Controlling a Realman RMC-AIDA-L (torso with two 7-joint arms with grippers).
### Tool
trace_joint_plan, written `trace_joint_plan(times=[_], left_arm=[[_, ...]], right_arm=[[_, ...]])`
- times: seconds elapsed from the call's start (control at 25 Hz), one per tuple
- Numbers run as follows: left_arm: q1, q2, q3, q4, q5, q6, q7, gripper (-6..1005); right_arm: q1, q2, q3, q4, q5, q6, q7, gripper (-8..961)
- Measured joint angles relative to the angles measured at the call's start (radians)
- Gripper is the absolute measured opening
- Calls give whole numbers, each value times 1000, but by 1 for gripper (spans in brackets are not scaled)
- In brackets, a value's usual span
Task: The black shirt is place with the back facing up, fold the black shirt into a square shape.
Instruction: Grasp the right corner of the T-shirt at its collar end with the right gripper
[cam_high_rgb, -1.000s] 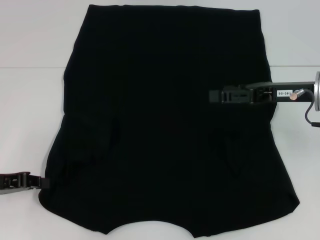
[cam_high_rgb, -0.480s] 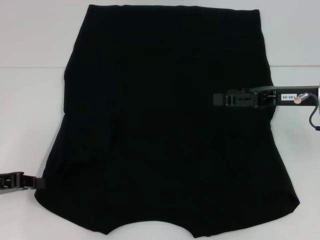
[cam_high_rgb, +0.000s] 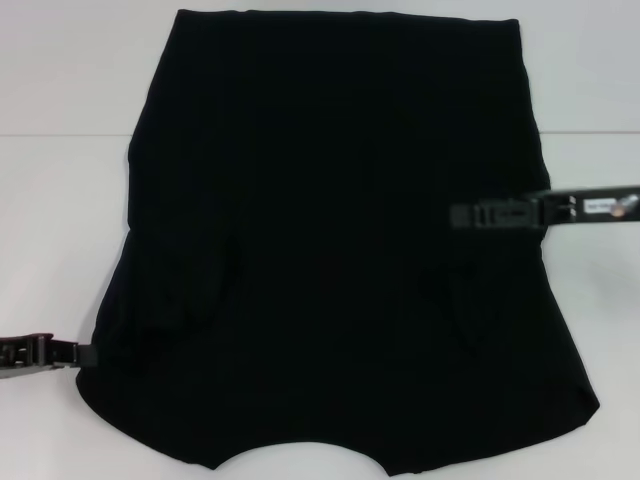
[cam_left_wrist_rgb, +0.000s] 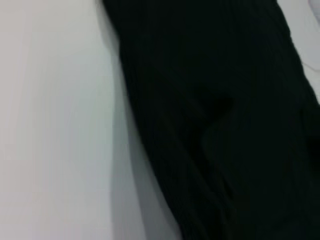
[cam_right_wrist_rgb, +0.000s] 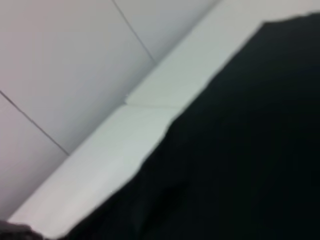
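Lying under right tool (cam_high_rgb: 462, 215): black shirt (cam_high_rgb: 330, 250)

Left gripper (cam_high_rgb: 70, 352) low at the near left, pointing inward, tip at the left border of the black shirt (cam_high_rgb: 340, 250); arm mostly out of frame. Right gripper (cam_high_rgb: 470, 215) reaching in level from the right, above the shirt's right half, slim wrist trailing to the frame edge. Left fingers closed on the shirt's edge, right finger state unclear.

A white table (cam_high_rgb: 60, 230) carries the black shirt (cam_high_rgb: 330, 280), spread flat.
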Motion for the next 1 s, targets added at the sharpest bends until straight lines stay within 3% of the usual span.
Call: trace_joint_plan(times=[0.28,0.48,0.72,1.0], left_arm=[[3,0,0,-27,-57,1,24,37],[2,-2,0,-28,-68,-1,26,37],[1,-5,0,-28,-71,-8,27,37],[0,-7,0,-28,-74,-11,27,38]], right_arm=[[-61,-80,5,-2,-133,-152,142,854],[-128,-113,7,-17,-176,-202,196,852],[-169,-122,6,-25,-223,-222,208,853],[-160,-103,1,-20,-287,-199,205,853]])
